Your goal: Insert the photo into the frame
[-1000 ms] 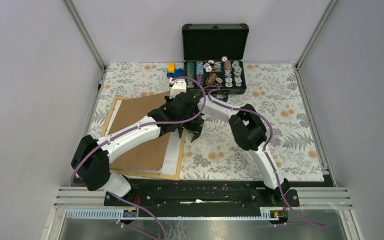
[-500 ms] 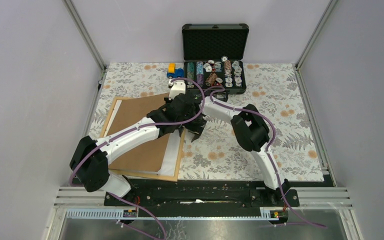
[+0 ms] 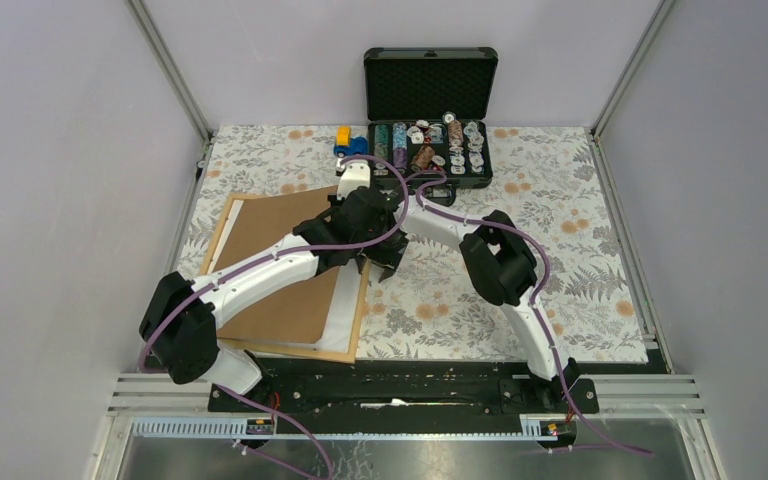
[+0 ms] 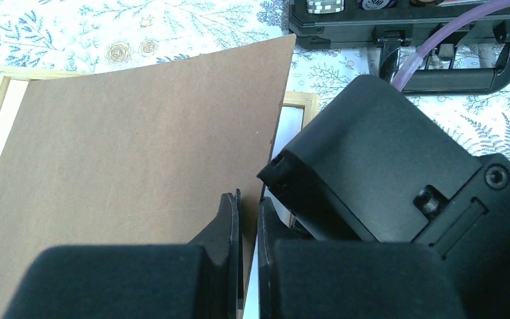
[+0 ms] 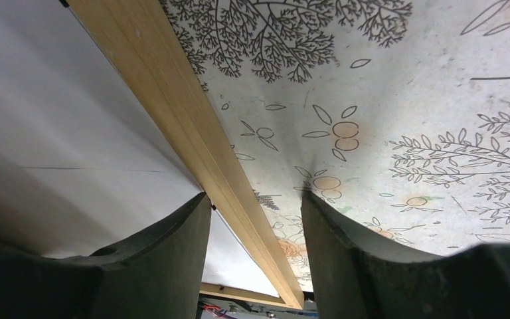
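Seen from above, the left arm (image 3: 260,272) stretches from the lower left up to the centre. The right arm (image 3: 502,262) rises from the lower right, bends at its elbow and reaches leftward to meet it.

The left gripper (image 4: 247,199) has its fingers pressed together on the right edge of a brown backing board (image 4: 126,153). The right gripper (image 5: 254,197) has its fingers spread astride the right rail of the frame (image 5: 172,100), one over white paper and one over the floral table (image 5: 385,100).

The frame lies flat, left of centre. Its long axis runs bottom to top, tipped slightly right at the top. The photo (image 3: 344,318) lies inside it under the skewed board, with only white showing.

Lettering on the chips in the open black case (image 3: 430,85) at upper centre is mostly too small to read.
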